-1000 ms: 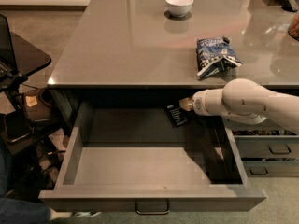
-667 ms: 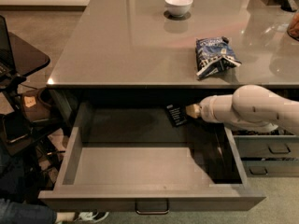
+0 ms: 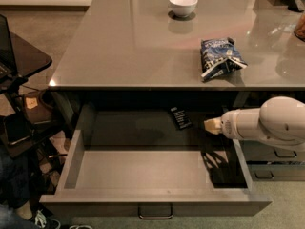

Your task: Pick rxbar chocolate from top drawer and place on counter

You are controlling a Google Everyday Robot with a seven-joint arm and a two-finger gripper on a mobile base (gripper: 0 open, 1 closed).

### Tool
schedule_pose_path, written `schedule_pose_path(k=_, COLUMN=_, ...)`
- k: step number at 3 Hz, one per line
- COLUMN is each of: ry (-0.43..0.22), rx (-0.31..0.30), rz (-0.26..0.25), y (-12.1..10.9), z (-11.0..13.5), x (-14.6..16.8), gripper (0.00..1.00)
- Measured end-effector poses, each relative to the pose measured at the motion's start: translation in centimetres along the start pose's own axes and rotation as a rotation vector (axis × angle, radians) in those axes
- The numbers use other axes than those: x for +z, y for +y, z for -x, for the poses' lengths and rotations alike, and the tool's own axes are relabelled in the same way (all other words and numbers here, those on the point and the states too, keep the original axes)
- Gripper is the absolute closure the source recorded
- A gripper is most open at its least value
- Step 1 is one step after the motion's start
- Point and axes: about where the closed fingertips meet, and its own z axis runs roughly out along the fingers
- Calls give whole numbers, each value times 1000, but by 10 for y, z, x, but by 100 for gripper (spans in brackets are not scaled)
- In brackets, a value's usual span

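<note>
Gripper (image 3: 213, 125) over the right rear of the drawer (image 3: 143, 173), tip pointing left, just below the edge of the counter (image 3: 133, 46). Spread or closed: cannot tell. Just left of it, across a small gap and not touching, the bar (image 3: 180, 118), flat on the drawer floor near the back, white lettering up. Drawer pulled out, its handle (image 3: 155, 213) well forward and left of the gripper. Above and behind the gripper, on the counter, a blue-and-white bag (image 3: 220, 57); farther back and left, a white bowl (image 3: 183, 5). Far left, well apart, a black side table (image 3: 28, 56). Below and right of the gripper, narrower drawers (image 3: 276, 171), closed.
</note>
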Motion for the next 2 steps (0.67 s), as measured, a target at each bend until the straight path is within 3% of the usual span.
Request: schedule_pose_path(k=2, ry=-2, rx=0, rz=1, y=0, z=1, x=2, gripper=35)
